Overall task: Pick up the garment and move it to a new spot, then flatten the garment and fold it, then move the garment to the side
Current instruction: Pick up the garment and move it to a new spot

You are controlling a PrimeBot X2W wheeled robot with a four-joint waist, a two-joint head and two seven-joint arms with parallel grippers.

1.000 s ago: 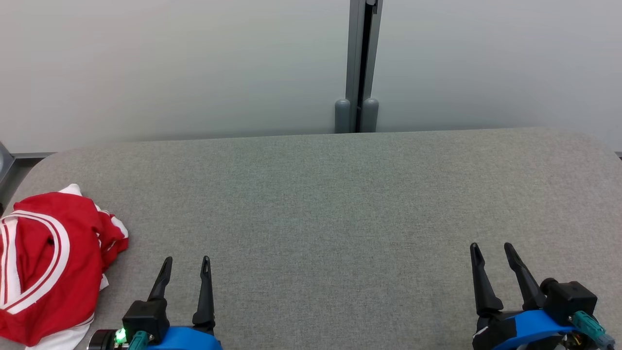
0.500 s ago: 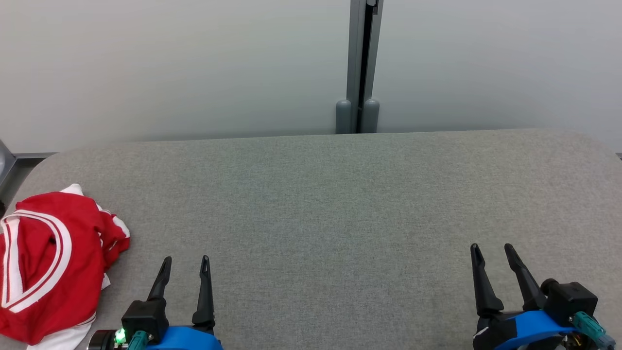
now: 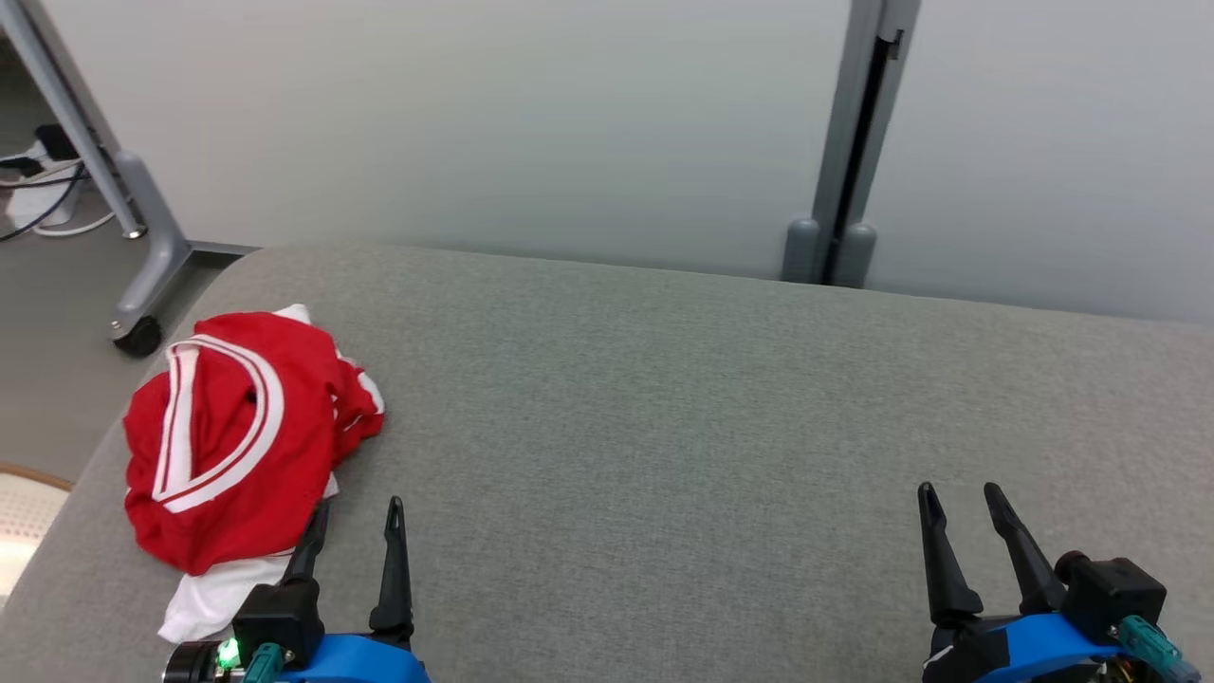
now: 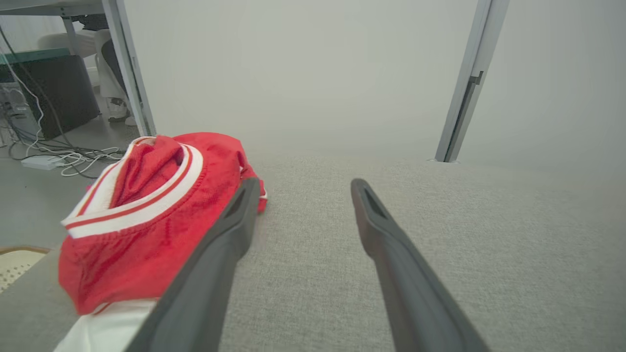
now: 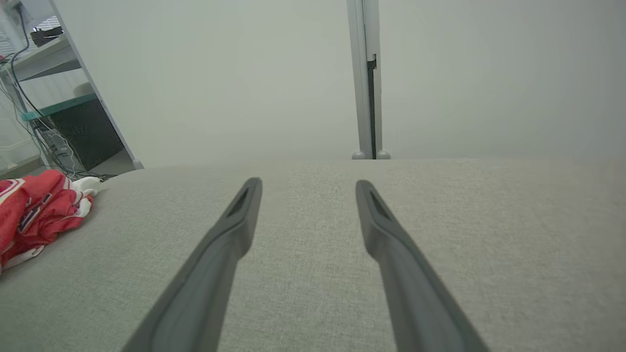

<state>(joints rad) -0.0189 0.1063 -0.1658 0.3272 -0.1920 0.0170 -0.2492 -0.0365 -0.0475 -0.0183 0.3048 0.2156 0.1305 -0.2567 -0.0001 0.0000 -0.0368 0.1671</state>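
A crumpled red garment with white stripes lies in a heap at the left end of the grey fabric table. My left gripper stands open just right of the heap's near edge, its left finger in front of the cloth. In the left wrist view the garment bulges beside the left finger, and nothing is between the fingers. My right gripper stands open over bare table at the lower right. The right wrist view shows the garment far to the left.
A grey partition wall with a post runs behind the table. Off the table's left end stand a wheeled metal leg and cables on the floor. The table's middle and right are bare cloth.
The whole head view has swung to the left, so the camera turned; the garment now sits further right and higher in it. Both grippers stay open.
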